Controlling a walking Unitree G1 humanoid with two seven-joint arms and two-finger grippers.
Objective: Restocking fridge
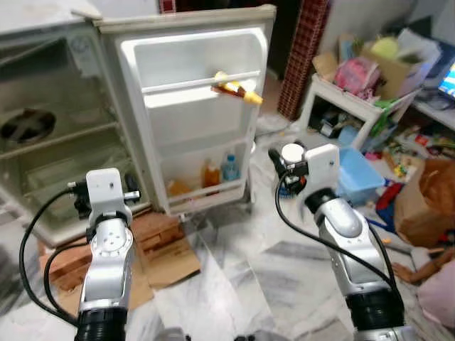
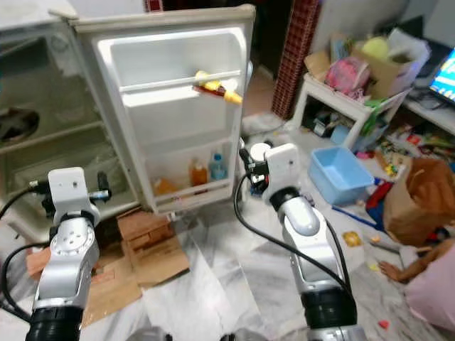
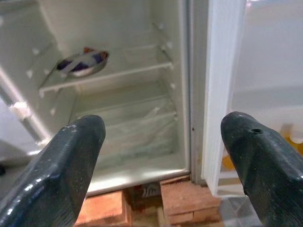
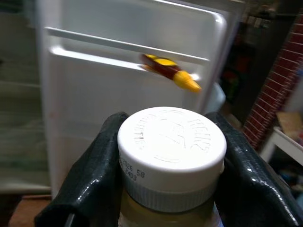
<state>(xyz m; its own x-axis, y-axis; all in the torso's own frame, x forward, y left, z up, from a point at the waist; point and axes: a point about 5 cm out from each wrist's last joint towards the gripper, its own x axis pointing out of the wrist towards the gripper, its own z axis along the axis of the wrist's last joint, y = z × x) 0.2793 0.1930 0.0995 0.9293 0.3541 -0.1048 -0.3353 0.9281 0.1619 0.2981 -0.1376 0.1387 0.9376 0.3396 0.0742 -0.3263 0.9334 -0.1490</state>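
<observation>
1. Holding a white-capped jar by the neck, the right gripper has its two black fingers pressed to either side just under the lid; pale yellowish contents show below the cap. In the head views the jar's cap sits at the near right, in front of the open fridge door.
2. To the near left, the left gripper is spread wide and carries nothing, pointed into the fridge cabinet.
3. Judging by this, the step in hand is carrying the jar to the fridge; it is not yet placed. The next move calls for reaching forward and left to a door shelf or a cabinet shelf, keeping the jar upright.
4. Farther off, the lower door shelf already holds an orange bottle and a blue-capped bottle; a red-and-yellow sauce bottle lies tilted across the upper door rail.
5. The left wrist view adds what the head views blur: a foil-wrapped bowl on a far cabinet shelf and bricks under the fridge.
6. The right wrist view alone shows embossed lettering and a printed code on the lid.
7. Far right, a cluttered white table and a blue tub stand well apart from the fridge.
</observation>
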